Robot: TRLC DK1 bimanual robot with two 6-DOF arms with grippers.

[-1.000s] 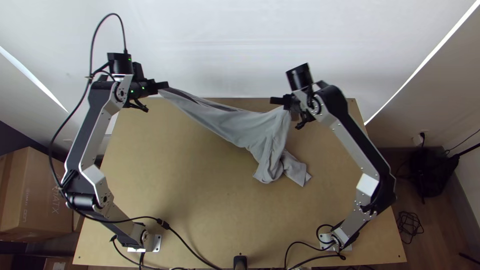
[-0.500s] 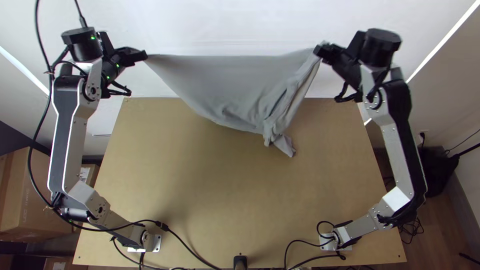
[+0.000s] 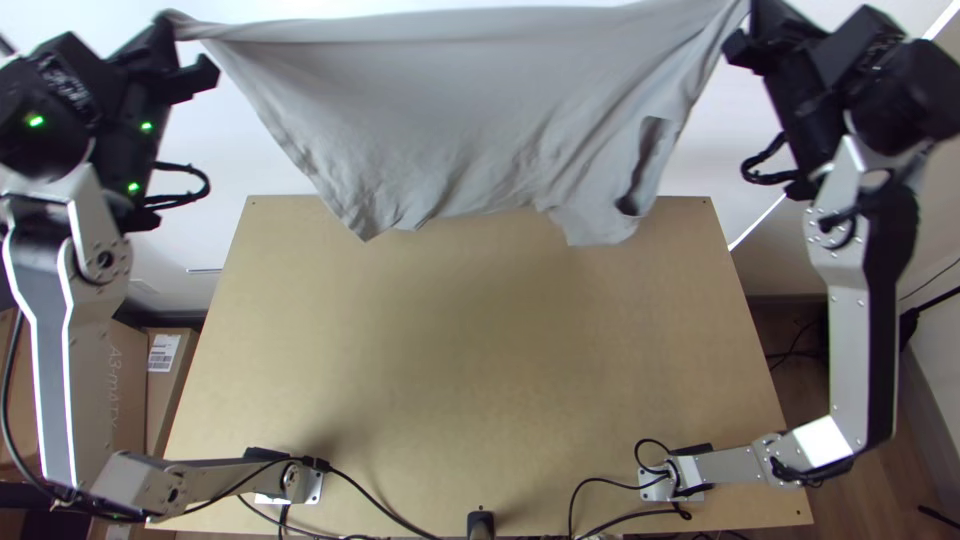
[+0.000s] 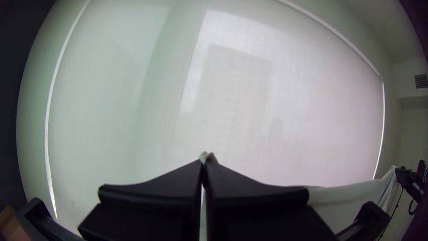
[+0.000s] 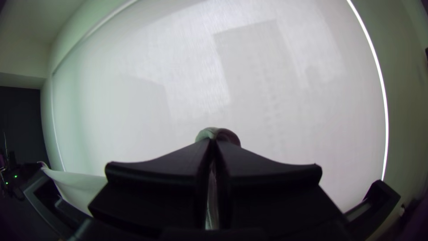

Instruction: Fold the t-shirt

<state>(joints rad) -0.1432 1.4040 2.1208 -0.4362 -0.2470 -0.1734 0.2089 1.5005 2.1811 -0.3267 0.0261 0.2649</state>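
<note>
The left tool (image 4: 203, 167) and right tool (image 5: 214, 145), each pinching the t-shirt (image 3: 450, 110), now stretch it wider across the frame's top — likely readier for folding.

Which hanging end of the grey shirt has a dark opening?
The end nearer the black right gripper, with a dark slit; the pointed end nearer the left gripper has none.

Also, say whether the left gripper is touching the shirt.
Touching: the left wrist view shows the shirt pinched in the left gripper, a bit poking out.
</note>
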